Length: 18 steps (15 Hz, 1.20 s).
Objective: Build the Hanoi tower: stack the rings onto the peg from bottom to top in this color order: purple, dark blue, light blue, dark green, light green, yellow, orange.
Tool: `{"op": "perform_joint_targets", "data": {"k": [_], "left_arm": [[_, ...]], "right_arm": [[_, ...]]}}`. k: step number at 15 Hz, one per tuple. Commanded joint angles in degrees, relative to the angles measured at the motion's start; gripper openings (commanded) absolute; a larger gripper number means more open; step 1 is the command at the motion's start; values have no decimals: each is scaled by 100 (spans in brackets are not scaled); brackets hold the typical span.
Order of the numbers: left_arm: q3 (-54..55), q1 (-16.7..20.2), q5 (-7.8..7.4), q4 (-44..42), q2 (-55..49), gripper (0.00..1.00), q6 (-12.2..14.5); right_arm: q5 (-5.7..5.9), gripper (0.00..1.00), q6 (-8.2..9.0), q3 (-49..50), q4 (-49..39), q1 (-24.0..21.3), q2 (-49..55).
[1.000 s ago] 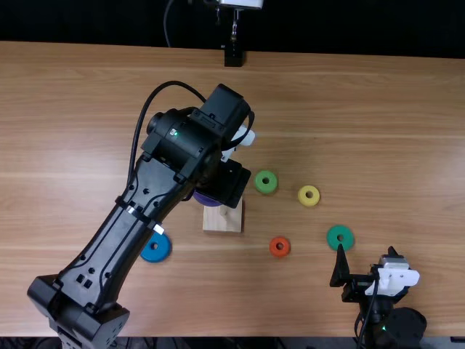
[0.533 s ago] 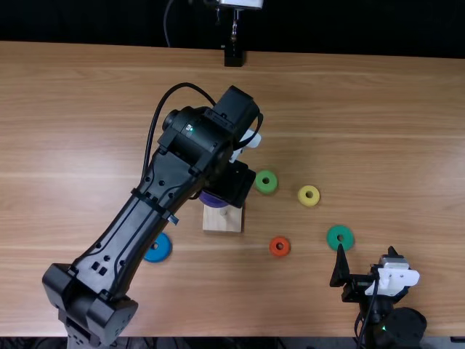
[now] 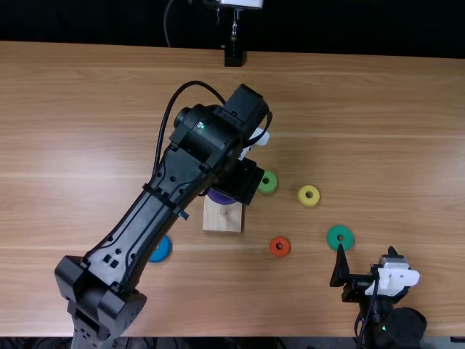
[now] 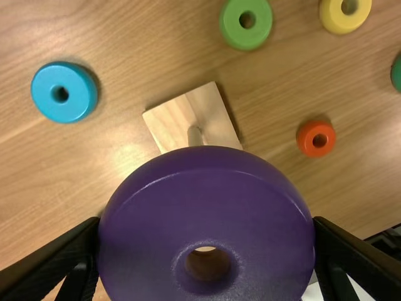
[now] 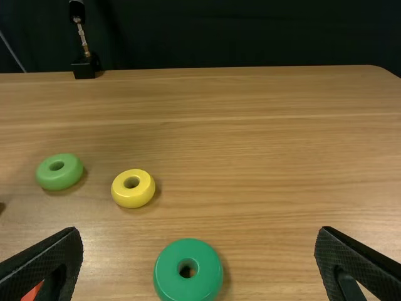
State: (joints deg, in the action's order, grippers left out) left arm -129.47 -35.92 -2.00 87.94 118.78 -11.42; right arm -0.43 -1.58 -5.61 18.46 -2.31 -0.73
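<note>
"What's biggest?"

"The bench (image 3: 378, 109). Then the left arm (image 3: 145, 225), cut off at the top view's bottom edge, and the right arm (image 3: 396, 329), cut off there too."

"And their ends?"

"The left end effector (image 3: 240, 180) has purple (image 3: 222, 198) gripped between its fingers, off the peg. The right end effector (image 3: 366, 260) is wide, its fingers well apart."

"The base (image 3: 218, 224)?"

"On the bench, its far part covered by purple in the top view. The left wrist view cuts off purple's lower rim."

"Other rings?"

"Dark blue (image 3: 164, 253) is half tucked under the left arm. Light blue (image 4: 47, 100) lies apart from the base. Dark green (image 3: 348, 234) is near a right finger; touching or not, I can't tell. The left wrist view catches a sliver of it."

"Smaller ones?"

"Light green (image 3: 272, 187) and yellow (image 3: 315, 198), both clipped by the left wrist view's top edge. Orange (image 3: 286, 249) peeks from behind a finger in the right wrist view."

"The peg (image 4: 195, 135)?"

"Upright on the base, slim, its foot hard to make out."
</note>
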Motion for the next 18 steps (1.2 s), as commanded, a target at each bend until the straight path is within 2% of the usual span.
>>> {"op": "perform_joint_targets", "data": {"k": [1, 18], "left_arm": [[-210, -64, -64, 2, 101, 0, -50], [185, 6, -64, 76, 110, 0, -29]], "right_arm": [[11, 100, -10, 473, 396, -51, 73], [11, 100, -10, 473, 396, -51, 73]]}}
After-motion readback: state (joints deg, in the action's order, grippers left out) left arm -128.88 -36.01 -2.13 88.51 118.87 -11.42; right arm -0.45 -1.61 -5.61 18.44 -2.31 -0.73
